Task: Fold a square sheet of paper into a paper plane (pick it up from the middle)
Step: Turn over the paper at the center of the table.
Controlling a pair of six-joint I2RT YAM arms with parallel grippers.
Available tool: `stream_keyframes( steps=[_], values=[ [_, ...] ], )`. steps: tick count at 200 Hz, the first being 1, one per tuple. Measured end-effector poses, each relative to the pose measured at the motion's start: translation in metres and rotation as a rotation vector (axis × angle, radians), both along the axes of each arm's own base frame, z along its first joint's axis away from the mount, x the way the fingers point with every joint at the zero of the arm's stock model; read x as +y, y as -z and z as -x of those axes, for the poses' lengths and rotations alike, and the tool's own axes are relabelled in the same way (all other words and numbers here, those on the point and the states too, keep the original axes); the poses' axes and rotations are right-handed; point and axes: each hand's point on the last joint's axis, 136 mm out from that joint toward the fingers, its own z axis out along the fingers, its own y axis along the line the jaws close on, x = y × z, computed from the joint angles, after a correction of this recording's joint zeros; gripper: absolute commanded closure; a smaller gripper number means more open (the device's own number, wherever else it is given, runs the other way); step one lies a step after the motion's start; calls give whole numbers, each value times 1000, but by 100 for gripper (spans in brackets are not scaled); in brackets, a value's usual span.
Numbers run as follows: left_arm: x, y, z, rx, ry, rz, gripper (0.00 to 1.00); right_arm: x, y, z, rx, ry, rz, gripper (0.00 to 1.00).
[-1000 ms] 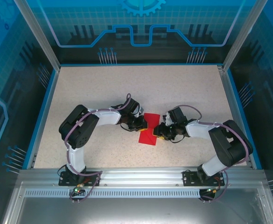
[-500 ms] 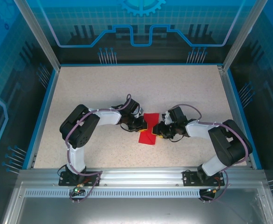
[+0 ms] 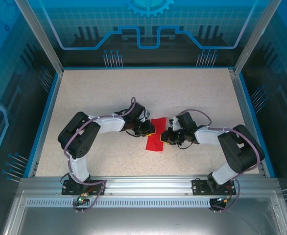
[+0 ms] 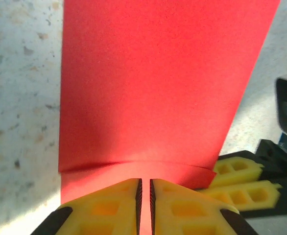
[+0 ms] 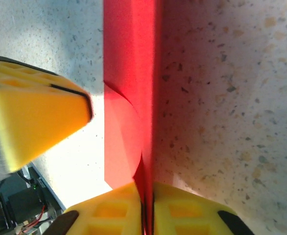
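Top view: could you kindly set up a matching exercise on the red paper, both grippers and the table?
1 red paper
2 left gripper
3 right gripper
4 table

a speckled beige
b shut on the paper's right edge
c held by the right gripper
d nearly shut just above the paper's left edge

Pairs: 1-c, 2-d, 3-b, 4-a
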Motion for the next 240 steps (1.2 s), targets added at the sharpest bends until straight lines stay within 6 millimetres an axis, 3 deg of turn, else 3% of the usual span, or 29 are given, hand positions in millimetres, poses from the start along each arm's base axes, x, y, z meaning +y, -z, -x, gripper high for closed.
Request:
stream_keyframes(
  steps=[37, 70, 113, 127, 147, 174, 201, 240],
  values=[
    [24, -53, -11, -149, -100, 15, 84, -5, -26, -2, -52, -15, 38, 93],
    [57, -90, -21, -269, -223, -6, 83, -9, -71, -14, -165, -17, 161, 93],
    [108, -98, -13, -346, -381, -125, 78, -13, -143, -25, -319, -13, 552, 94],
    [124, -97, -7, -357, -432, -164, 76, -15, -154, -29, -329, -10, 705, 95],
    [149, -96, 0, -375, -506, -223, 74, -16, -145, -34, -292, -36, 921, 95],
    [179, -97, 9, -388, -598, -293, 69, -14, -106, -37, -173, -100, 1134, 95],
    [204, -95, 21, -395, -666, -342, 65, -7, -77, -38, -61, -144, 1223, 98],
    [224, -85, 37, -376, -694, -392, 61, 24, -53, -47, 21, -191, 1240, 94]
  ],
)
